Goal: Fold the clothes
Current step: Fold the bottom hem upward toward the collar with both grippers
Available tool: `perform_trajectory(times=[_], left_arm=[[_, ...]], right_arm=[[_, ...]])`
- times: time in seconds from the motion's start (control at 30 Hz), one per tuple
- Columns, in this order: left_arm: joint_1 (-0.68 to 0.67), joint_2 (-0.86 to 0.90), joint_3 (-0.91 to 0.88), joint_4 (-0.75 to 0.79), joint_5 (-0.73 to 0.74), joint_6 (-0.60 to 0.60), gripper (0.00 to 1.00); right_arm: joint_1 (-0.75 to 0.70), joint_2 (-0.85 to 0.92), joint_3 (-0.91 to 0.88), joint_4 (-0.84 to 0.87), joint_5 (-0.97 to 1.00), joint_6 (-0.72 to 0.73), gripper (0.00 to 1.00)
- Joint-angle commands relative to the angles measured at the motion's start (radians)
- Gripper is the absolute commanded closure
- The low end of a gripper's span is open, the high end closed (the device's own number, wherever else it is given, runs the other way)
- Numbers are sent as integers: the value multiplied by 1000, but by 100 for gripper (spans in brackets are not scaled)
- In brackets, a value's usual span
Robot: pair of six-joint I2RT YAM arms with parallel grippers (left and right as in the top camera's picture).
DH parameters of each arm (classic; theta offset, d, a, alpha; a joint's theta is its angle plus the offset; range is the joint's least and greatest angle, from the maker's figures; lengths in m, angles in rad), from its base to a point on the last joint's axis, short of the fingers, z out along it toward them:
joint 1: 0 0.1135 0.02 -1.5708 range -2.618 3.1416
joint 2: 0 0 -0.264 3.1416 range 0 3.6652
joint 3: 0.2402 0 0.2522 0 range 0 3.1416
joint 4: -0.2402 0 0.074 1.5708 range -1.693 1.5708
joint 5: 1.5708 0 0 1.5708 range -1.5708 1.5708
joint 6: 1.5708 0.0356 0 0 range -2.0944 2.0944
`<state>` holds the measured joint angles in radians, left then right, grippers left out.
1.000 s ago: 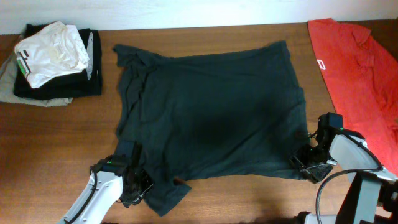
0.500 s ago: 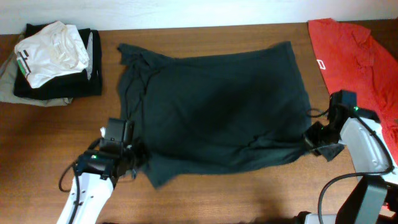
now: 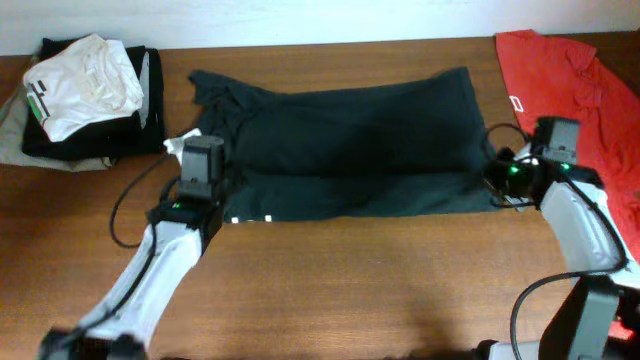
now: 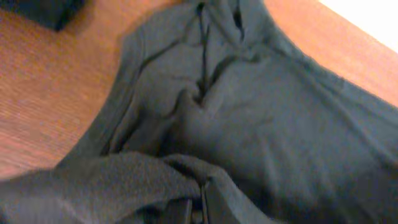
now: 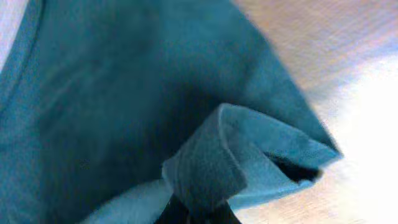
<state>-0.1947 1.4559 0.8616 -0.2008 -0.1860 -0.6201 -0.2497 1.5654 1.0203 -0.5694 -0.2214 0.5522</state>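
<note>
The clothes [image 3: 350,140], a black T-shirt, lie spread across the middle of the table [image 3: 350,290], with the near part doubled back over the rest. Small white marks [image 3: 250,219] show along the near fold at the left. My left gripper [image 3: 222,188] is at the shirt's left side, shut on a bunch of the black fabric [image 4: 143,177] that covers its jaws. My right gripper [image 3: 494,183] is at the shirt's right edge, shut on a folded lip of the fabric [image 5: 211,168]. Both sets of fingertips are mostly hidden by cloth.
A stack of folded garments with a white one [image 3: 80,85] on top sits at the far left corner. A red shirt [image 3: 570,90] lies along the right side, close to my right arm. Bare wood runs along the near edge.
Both grippers closed on the shirt's near hem and carried it away from the front edge, folding the near part over the rest. The shirt now looks much shorter front to back.
</note>
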Motion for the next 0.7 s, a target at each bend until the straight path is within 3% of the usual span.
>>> perform_trajectory(times=[0.0, 0.13, 0.17, 0.2, 0.23, 0.27, 0.3, 0.33, 0.4, 0.5, 0.57, 0.6, 0.63, 0.67], left_arm=[[-1, 128, 10, 126, -21, 16, 93], [0, 263, 10, 260, -97, 69, 92], [0, 273, 10, 262, -140, 69, 90], [0, 283, 10, 264, -187, 70, 78], [4, 295, 10, 270, -240, 111, 56], [13, 296, 10, 277, -277, 187, 33], [21, 291, 13, 277, -291, 238, 24], [34, 276, 26, 257, -290, 294, 8], [55, 223, 63, 176, -287, 301, 1], [82, 134, 155, -3, -273, 302, 1], [88, 92, 203, -172, -39, 304, 1], [88, 92, 203, -207, 71, 304, 1], [87, 102, 203, -251, 181, 304, 4], [86, 127, 203, -290, 239, 304, 26]], right_arm=[[56, 47, 13, 93, 96, -1, 96], [63, 106, 13, 196, 139, -2, 96], [63, 114, 13, 211, 148, -2, 96], [63, 126, 13, 223, 156, -3, 96], [60, 137, 13, 243, 159, -31, 76], [59, 136, 17, 248, 158, -76, 7], [57, 133, 37, 223, 154, -108, 1], [51, 129, 84, 155, 155, -134, 1], [26, 128, 219, -13, 159, -138, 1], [-2, 128, 432, -246, 145, -229, 1], [10, 128, 477, -364, 59, -303, 5], [19, 131, 466, -388, 24, -321, 17], [42, 137, 433, -404, 15, -320, 41], [66, 145, 398, -396, 15, -320, 65]])
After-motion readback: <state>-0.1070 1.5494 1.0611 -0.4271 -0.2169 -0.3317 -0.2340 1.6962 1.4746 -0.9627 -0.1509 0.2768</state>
